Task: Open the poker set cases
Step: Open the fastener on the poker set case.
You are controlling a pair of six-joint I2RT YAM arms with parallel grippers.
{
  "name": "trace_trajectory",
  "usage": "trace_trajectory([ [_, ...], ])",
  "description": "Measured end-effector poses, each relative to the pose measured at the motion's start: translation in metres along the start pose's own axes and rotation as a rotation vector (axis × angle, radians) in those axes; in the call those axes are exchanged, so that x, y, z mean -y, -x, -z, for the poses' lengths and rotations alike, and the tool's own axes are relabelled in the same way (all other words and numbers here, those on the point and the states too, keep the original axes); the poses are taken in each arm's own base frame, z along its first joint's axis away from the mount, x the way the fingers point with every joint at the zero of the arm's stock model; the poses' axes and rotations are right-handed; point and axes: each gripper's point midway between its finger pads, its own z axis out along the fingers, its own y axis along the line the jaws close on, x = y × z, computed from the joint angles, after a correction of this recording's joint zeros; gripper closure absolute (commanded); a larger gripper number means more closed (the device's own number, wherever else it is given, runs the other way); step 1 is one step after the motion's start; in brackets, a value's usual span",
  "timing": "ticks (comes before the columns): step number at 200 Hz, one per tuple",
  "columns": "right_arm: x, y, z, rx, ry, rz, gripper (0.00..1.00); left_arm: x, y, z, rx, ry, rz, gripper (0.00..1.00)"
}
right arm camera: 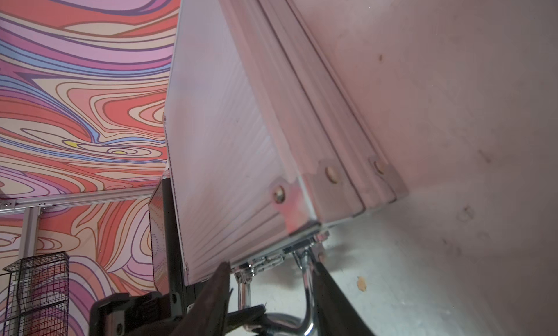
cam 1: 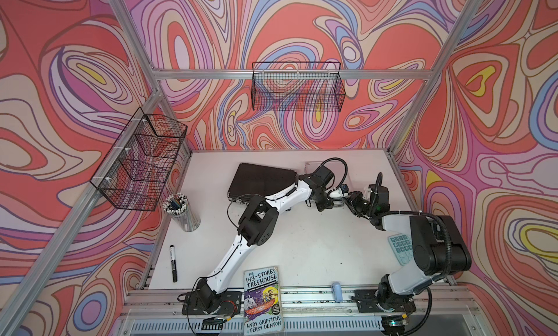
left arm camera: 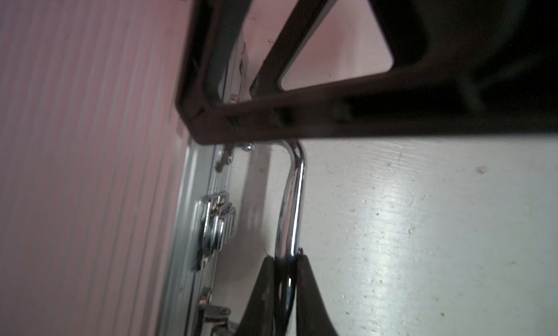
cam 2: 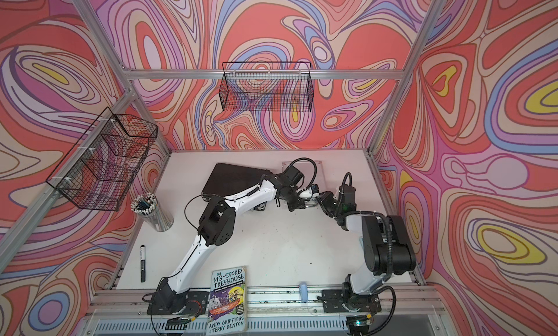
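Left wrist view: the left hand [left arm camera: 285, 259] is clenching the handle [left arm camera: 294, 198] of the silver case [left arm camera: 90, 138], which is lying far across the counter [left arm camera: 422, 229]; the right hand [right arm camera: 270, 263] is hovering released. Unlatching seems underway; the latch [left arm camera: 216, 226] needs flipping.

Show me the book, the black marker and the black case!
book [cam 1: 262, 299], in a top view, on its front cover.
black marker [cam 1: 173, 263], in a top view, on its barrel.
black case [cam 1: 262, 177], in a top view, on its top.
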Motion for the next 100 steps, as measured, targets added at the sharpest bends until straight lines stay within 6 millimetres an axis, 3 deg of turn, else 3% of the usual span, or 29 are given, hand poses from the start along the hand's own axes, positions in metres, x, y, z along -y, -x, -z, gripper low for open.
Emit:
trace_trajectory([
  [100,0.0012,-0.0031,0.0002,-0.013,0.000,0.002,0.55,0.0002,-0.0004,0.0008,0.005,-0.012,0.015,1.00],
])
